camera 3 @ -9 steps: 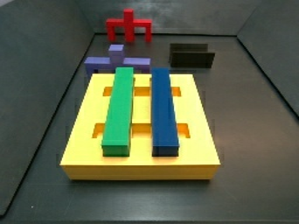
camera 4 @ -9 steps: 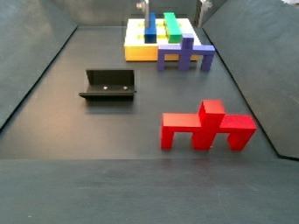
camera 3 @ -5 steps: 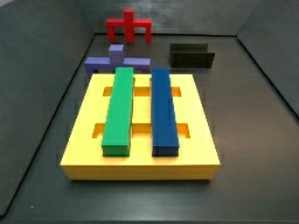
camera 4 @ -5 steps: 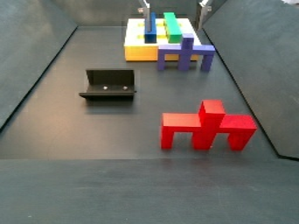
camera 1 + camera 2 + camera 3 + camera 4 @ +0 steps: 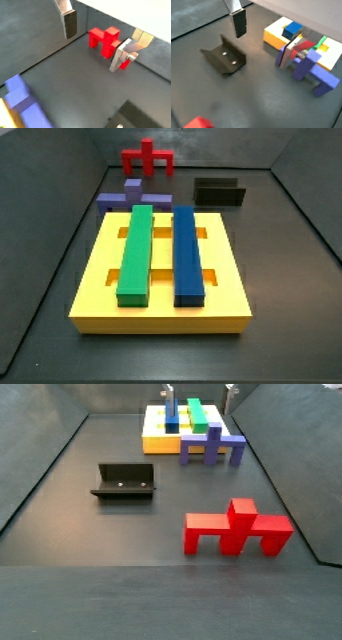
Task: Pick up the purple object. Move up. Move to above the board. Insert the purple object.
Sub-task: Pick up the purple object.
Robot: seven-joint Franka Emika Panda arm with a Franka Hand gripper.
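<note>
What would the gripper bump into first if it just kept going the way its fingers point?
Probably only the dark floor: the gripper hangs open with nothing held, the fixture and purple object to either side. Depth is uncertain.

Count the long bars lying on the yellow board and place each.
2: the green bar and the blue bar lie side by side on the board. The gripper hangs open, holding nothing.

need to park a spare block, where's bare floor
Bare floor lies between the fixture and the red piece, and in front of the board. It is crowded where the purple object touches the board. The gripper, open, hangs above the floor.
</note>
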